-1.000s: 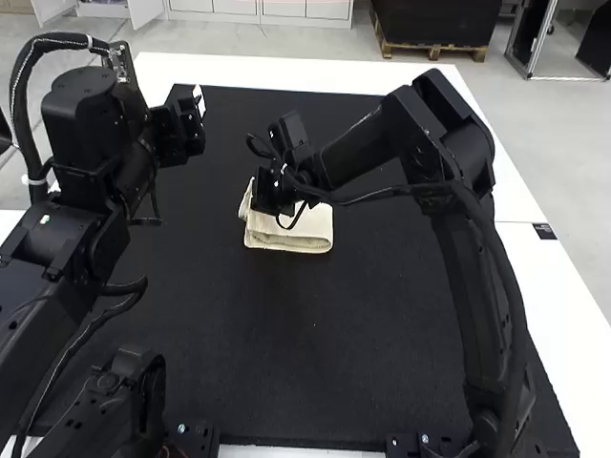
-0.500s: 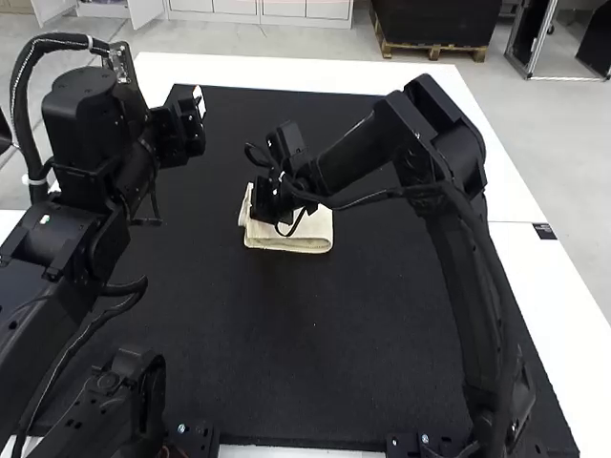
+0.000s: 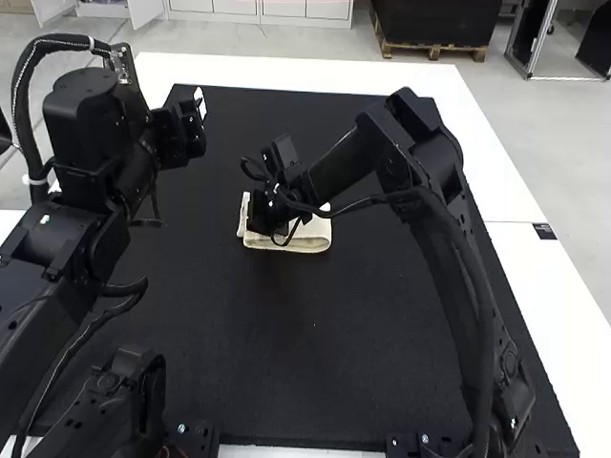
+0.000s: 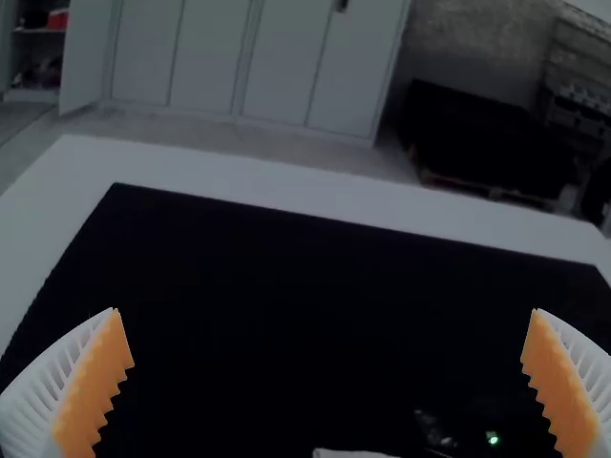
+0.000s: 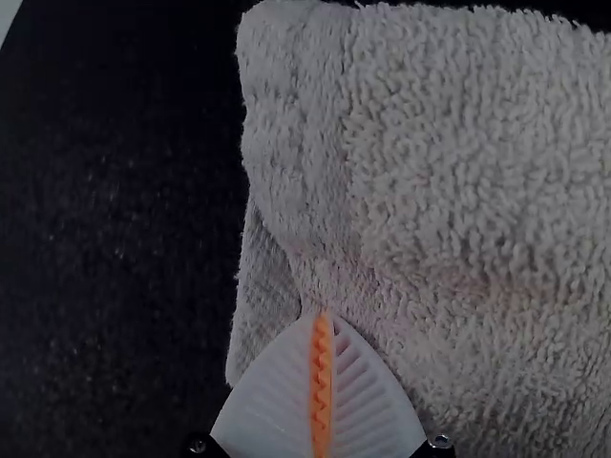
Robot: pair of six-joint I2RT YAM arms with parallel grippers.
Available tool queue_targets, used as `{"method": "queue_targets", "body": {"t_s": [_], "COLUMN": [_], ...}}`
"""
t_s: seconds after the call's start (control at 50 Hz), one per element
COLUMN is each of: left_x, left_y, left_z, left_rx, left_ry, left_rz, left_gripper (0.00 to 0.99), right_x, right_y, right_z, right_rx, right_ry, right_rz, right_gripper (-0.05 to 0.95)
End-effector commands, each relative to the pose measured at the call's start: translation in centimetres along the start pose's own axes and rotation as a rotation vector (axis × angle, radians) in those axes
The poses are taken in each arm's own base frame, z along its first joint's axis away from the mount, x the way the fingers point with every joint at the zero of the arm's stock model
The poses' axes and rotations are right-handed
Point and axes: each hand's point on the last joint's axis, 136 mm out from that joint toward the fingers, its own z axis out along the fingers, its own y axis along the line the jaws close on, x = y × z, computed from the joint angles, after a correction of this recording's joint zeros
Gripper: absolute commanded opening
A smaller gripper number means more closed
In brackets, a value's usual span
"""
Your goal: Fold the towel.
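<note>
Two grippers inspected. Left gripper point(image 4: 326, 310): fingers wide apart, well clear of the towel point(image 3: 315, 239), to its left and beyond. Right gripper point(image 5: 326, 316): nearer, fingers together, tips apparently touching the towel's left end; cloth between them cannot be confirmed. Towel: on the black mat point(image 3: 305, 353), folded in layers, bulk extending right from the right gripper, long axis left to right. Any next fold likely turns on that left end.
</note>
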Motion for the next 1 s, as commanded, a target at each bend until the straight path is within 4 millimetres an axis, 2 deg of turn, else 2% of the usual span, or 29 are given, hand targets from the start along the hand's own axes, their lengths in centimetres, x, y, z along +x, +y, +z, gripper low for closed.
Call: {"method": "queue_targets", "body": {"t_s": [0.0, 0.2, 0.3, 0.54, 0.82, 0.98], "left_x": [-0.7, -0.7, -0.7, -0.8, -1.1, -1.2], "left_y": [-0.2, -0.2, -0.2, -0.2, -0.1, -0.2], "left_z": [-0.5, -0.5, -0.5, -0.4, -0.5, -0.5], "left_rx": [0.008, 0.009, 0.009, 0.006, 0.005, 0.005], "left_ry": [-0.026, -0.028, -0.028, -0.031, -0.038, -0.041], "left_rz": [-0.013, -0.013, -0.013, -0.013, -0.014, -0.015], "left_gripper": [0.962, 0.962, 0.962, 0.964, 0.962, 0.962], "right_x": [1.3, 0.6, -1.0, -3.3, -6.1, -9.5], "right_y": [-0.4, -0.1, 0.8, 3.6, 6.0, 7.8], "right_z": [1.1, 0.6, -0.7, -3.1, -4.9, -7.4], "right_rx": [0.005, 0.011, -0.001, -0.041, -0.066, -0.082], "right_ry": [0.033, 0.036, 0.007, -0.045, -0.093, -0.164], "right_rz": [0.005, -0.007, -0.012, -0.035, -0.047, -0.056], "right_gripper": [0.0, 0.0, 0.0, 0.0, 0.0, 0.0]}}
